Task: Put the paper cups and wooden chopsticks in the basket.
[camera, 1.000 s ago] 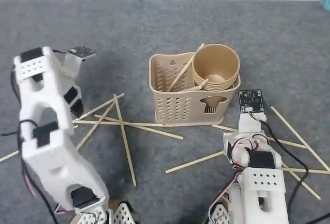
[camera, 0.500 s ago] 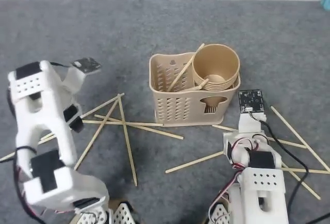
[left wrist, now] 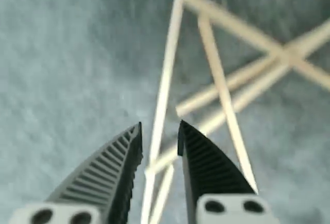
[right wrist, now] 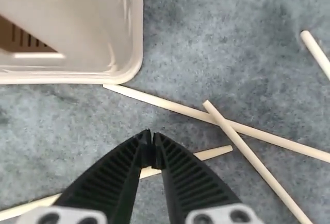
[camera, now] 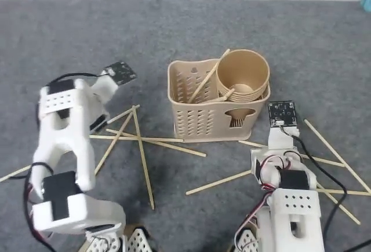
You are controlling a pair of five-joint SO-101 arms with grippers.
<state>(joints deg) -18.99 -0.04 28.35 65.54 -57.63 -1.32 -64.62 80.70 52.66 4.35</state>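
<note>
Nearest you, by the tabletop's (camera: 174, 26) near edge, your right arm (camera: 288, 194) stands just in front of the basket's right end. The right gripper (right wrist: 151, 134) has its jaws pressed together on nothing, tips low over the grey surface and just short of a loose chopstick (right wrist: 170, 108) lying by the basket (right wrist: 77, 28). More scattered chopsticks (camera: 333, 143) lie toward the right edge. On the left half, your left arm (camera: 66, 142) leans over a crossed pile of chopsticks (camera: 139, 148). The left gripper (left wrist: 160, 126) is only narrowly parted, with one pale stick (left wrist: 167, 64) running through the gap (you cannot tell whether the pads touch it). Farther back, mid-table, the paper cups (camera: 243, 72) sit nested in the basket's right side, and one slanting chopstick (camera: 207, 78) leans up out of its left side.
</note>
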